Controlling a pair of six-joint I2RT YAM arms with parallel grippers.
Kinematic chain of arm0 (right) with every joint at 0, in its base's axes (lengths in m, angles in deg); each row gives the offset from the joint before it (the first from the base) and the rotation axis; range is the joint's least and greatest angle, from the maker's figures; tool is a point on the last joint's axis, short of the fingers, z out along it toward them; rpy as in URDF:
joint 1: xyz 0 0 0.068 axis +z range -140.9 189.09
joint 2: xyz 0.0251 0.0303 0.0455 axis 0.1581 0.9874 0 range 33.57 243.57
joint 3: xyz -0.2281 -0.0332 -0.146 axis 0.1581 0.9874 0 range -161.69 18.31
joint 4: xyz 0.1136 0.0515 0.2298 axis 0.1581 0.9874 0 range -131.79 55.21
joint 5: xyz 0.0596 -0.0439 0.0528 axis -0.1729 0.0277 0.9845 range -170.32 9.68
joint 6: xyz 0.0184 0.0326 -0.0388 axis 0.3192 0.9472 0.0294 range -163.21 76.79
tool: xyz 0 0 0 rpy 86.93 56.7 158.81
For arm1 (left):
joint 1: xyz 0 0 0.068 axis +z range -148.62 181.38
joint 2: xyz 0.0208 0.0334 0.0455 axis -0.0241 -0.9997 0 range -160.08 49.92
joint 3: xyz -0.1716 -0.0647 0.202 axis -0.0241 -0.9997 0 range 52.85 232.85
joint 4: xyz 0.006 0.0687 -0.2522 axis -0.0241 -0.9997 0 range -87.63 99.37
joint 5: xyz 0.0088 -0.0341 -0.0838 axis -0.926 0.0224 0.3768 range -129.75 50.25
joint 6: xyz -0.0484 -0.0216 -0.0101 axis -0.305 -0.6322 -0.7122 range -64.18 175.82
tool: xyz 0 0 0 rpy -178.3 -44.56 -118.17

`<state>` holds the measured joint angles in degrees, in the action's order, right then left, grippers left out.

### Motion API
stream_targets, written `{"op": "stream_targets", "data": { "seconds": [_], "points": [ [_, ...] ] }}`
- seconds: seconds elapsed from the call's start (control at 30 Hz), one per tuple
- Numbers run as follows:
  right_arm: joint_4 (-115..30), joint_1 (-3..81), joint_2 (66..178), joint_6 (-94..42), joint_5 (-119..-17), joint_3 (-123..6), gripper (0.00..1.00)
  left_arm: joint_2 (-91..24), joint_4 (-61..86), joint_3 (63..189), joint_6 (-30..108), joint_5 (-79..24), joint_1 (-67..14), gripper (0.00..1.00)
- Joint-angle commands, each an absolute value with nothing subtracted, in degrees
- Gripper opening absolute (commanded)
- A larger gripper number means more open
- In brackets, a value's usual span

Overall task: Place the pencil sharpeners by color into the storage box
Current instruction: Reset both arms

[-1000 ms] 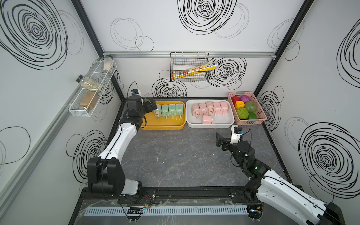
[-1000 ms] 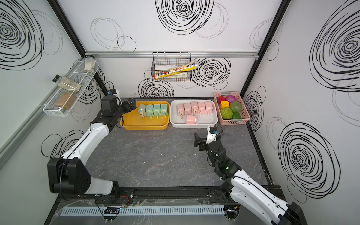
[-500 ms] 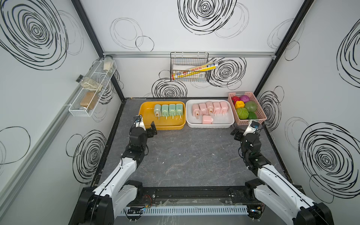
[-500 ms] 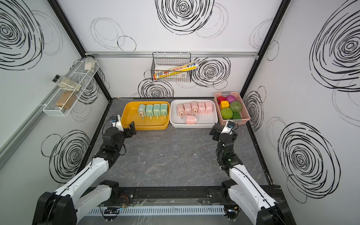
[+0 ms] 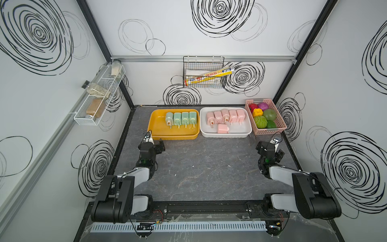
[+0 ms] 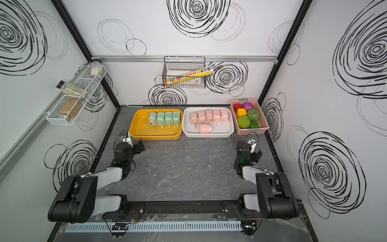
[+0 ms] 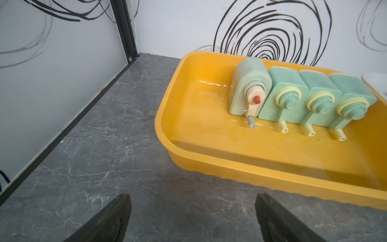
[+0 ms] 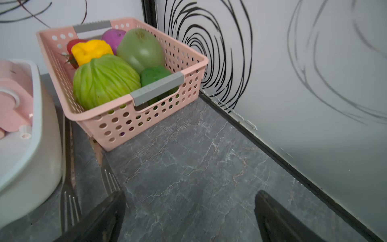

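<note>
Both arms are sitting folded at the near edge of the counter [image 5: 209, 167].

The left fingers [image 7: 113, 218] are standing spread wide and gripping nothing. They are pointing across bare counter toward the near left corner of the yellow tray [image 5: 173, 137].

The right fingers [image 8: 278, 218] are also standing spread wide and empty. They are pointing toward the near end of the pink perforated basket [image 5: 270, 131].

In the right wrist view, two forks [image 8: 109, 178] are lying on the counter in the gap between the white tray [image 8: 31, 167] and the basket.

Four green pencil sharpeners [image 5: 181, 119] are sitting in the far right part of the yellow tray. They are lined up side by side and touching, with their crank stubs pointing to the near side. The leftmost sharpener [image 7: 249, 88] is paler and is carrying a cream crank with a red knob.

Five pink pencil sharpeners [image 5: 225, 116] are sitting in a row along the far side of the white tray, just right of the yellow tray. The sixth pink sharpener [image 5: 222, 128] is lying alone on the near side of that row, turned sideways.

The basket is holding toy vegetables [image 5: 263, 117] at the far right corner.

On the far wall, a black wire basket [image 5: 203, 57] is holding a long yellow-and-silver box [image 5: 209, 75]. On the left wall, a white wire rack [image 5: 83, 121] is carrying jars [image 5: 95, 89].
</note>
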<state>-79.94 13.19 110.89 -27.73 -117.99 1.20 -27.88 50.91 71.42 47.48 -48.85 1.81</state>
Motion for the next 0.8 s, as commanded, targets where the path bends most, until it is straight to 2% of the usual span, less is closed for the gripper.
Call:
{"op": "stream_targets", "data": {
  "seconds": [0.0,0.13,0.23,0.4,0.57,0.6,0.77],
  "points": [
    [-86.63,12.12,114.15,-33.41,-112.20,-2.75,1.00,-30.85,59.51,74.98,48.95,-44.06,2.61,0.99],
    [-89.17,10.12,117.43,-38.32,-98.38,-4.58,1.00,-32.10,64.11,74.08,49.85,-42.29,3.15,0.99],
    [-90.31,9.53,118.74,-39.33,-93.16,-5.38,1.00,-33.27,63.89,75.02,51.56,-41.20,2.09,0.99],
    [-94.63,9.53,118.50,-40.33,-89.63,-3.29,1.00,-32.94,68.94,71.88,55.02,-43.56,-1.25,0.99],
    [-98.49,9.53,117.86,-40.65,-88.59,-0.87,1.00,-35.29,85.80,64.14,55.34,-43.10,-1.51,0.99],
    [-99.12,9.60,117.82,-40.85,-88.26,-0.48,1.00,-34.11,82.26,64.78,55.46,-43.36,-1.58,0.99],
    [-105.47,10.10,116.71,-41.71,-87.74,3.44,1.00,-34.66,83.36,64.62,55.01,-48.17,-2.68,0.99]
  ]
}}
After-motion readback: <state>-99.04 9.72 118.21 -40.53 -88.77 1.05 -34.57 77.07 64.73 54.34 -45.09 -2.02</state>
